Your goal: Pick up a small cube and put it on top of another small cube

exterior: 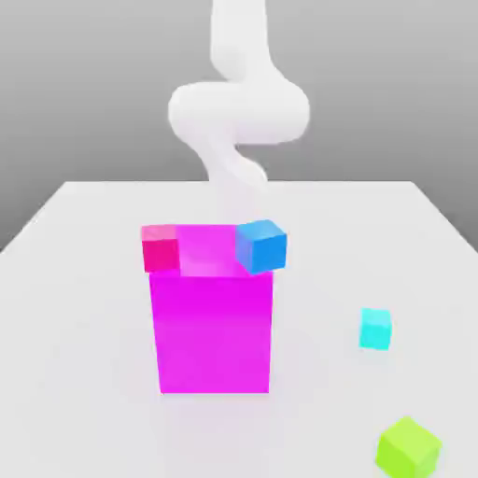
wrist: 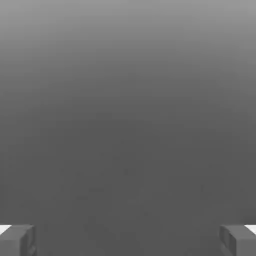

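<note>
We start with the small lime-green cube (exterior: 407, 446), which sits on the white table (exterior: 84, 280) toward the exterior view's lower right, well apart from the big magenta block (exterior: 214, 327) and nearer the camera than it. The light cyan cube (exterior: 375, 329), our target, rests between the green cube and the magenta block's right side, clear of both, so we judge there is room to descend on either. A red-pink cube (exterior: 160, 248) and a darker blue cube (exterior: 260, 246) perch at the magenta block's top corners. Behind that block rises the white arm (exterior: 238, 107). In the hand view our gripper (wrist: 128, 240) shows its fingertips (wrist: 17, 240) spread wide with nothing between them, ready for a first grasp.
</note>
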`<state>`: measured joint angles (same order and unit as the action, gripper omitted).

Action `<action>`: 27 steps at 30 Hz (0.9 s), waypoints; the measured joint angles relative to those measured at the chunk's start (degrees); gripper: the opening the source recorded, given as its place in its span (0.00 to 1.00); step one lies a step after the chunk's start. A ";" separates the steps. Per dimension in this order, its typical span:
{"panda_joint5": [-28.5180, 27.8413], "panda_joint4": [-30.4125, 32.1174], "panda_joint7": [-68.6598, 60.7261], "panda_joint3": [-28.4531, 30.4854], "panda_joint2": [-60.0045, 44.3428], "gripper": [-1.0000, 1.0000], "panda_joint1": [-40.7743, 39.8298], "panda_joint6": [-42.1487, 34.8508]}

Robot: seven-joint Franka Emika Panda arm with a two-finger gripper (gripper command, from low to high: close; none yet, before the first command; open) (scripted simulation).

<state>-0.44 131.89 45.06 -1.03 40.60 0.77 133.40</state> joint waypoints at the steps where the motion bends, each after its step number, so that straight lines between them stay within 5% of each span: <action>1: -0.20 0.05 -0.33 -0.45 -2.26 0.50 0.33 0.70; 27: -7.05 1.19 -6.67 -9.77 -56.46 0.50 10.29 17.42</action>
<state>-7.48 133.08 38.39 -10.80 -15.86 11.05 150.82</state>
